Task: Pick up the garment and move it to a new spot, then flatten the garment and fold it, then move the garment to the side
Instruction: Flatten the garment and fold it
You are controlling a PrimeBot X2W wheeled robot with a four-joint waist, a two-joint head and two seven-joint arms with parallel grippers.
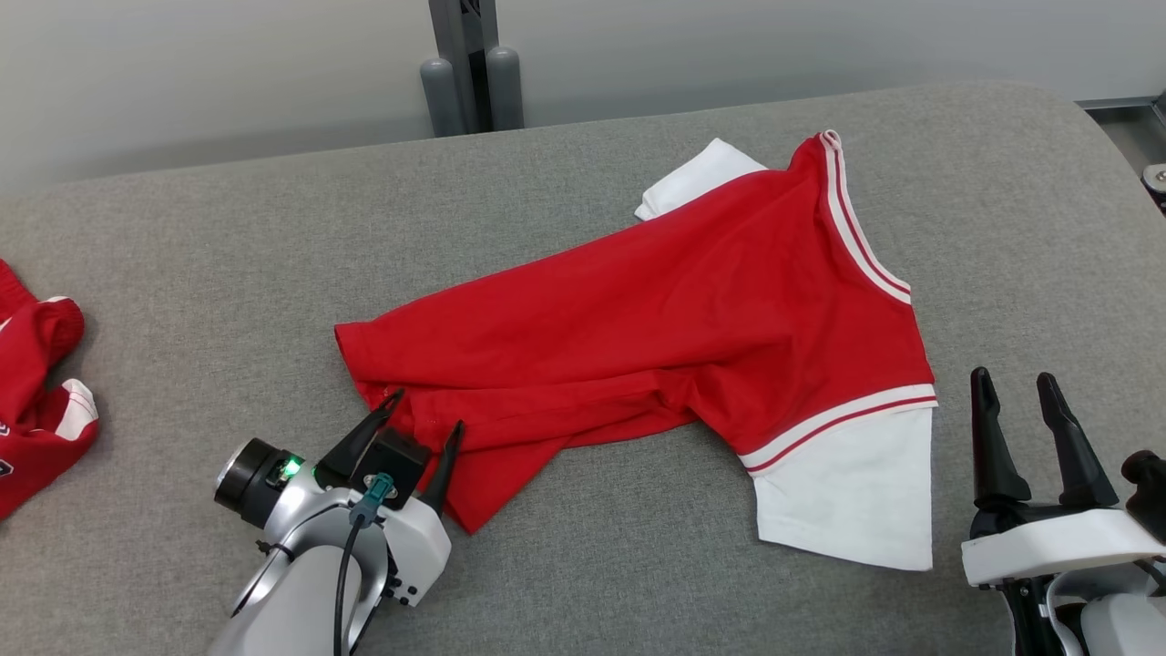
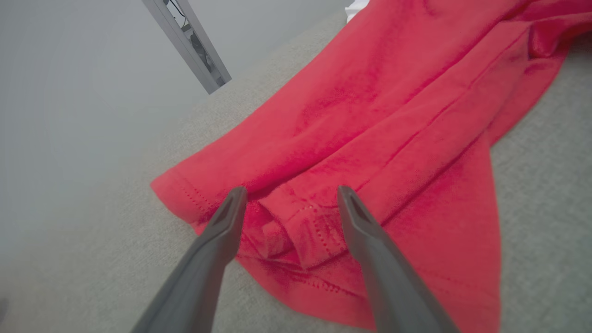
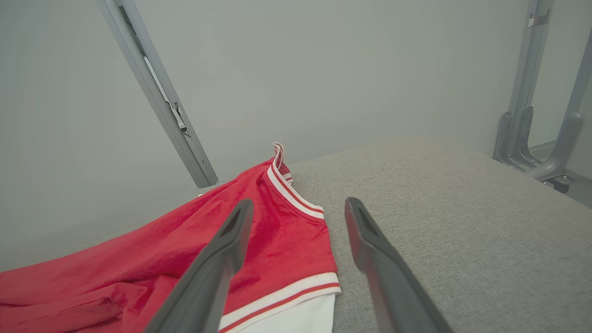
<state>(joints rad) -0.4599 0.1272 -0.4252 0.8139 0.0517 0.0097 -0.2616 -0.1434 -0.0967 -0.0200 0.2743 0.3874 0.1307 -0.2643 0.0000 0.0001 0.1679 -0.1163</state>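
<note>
Wide open are both sets of jaws, and they hold nothing. The left jaws sit at the lower left of the head view, one finger on each side of the shirt's (image 1: 656, 319) bottom edge (image 2: 300, 231). I can't quite tell if the tips touch the cloth yet. The right jaws wait at the lower right, just beside the white sleeve (image 1: 847, 492) but apart from it.

The shirt lies in the middle of the grey table (image 1: 592, 565), slanting from lower left up to upper right. It is red and soft, with white sleeves and red-and-white stripes at the neck (image 1: 856, 228). It is not flat: the bottom part is folded over itself in thick bumps. Another red piece of clothing (image 1: 36, 392) lies at the far left.

It looks like the left jaws are about to pinch the bottom edge. To do it well, they should go down low, squeeze the stitched edge where it is thick, and lift slowly so the soft cloth does not slip out.
</note>
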